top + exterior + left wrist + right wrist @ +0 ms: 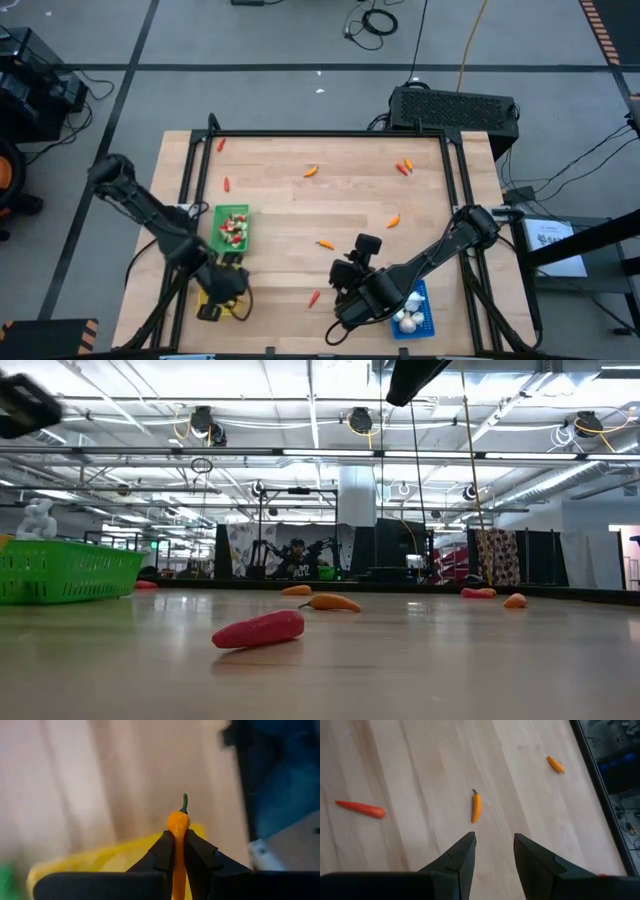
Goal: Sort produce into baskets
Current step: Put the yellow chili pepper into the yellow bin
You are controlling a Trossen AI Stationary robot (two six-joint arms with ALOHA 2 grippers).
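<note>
- The wooden table (330,225) fills the middle of the high view, framed by black rails.
- The left arm reaches in from nine o'clock. The left gripper (222,296) hangs over the yellow basket (238,305) at about seven o'clock on the table, its jaws clamped on an orange pepper (177,827) whose green stem points outward.
- The right arm comes in from three o'clock. The right gripper (343,308) sits near six o'clock, just beside the blue basket (418,318), jaws apart with nothing between them.
- The green basket (232,229) lies at about nine o'clock, just beyond the yellow one, and holds red and pale pieces.
- The blue basket, at five o'clock, holds white garlic bulbs (407,320).
- Loose produce is scattered over the wood:
  - a red pepper (258,629) near six o'clock, close to the right gripper;
  - an orange pepper (476,806) at the centre;
  - another orange piece (393,220) toward two o'clock;
  - red and orange pieces (404,167) at one o'clock;
  - an orange piece (311,171) at twelve o'clock;
  - two red pieces (227,184) toward eleven o'clock.
</note>
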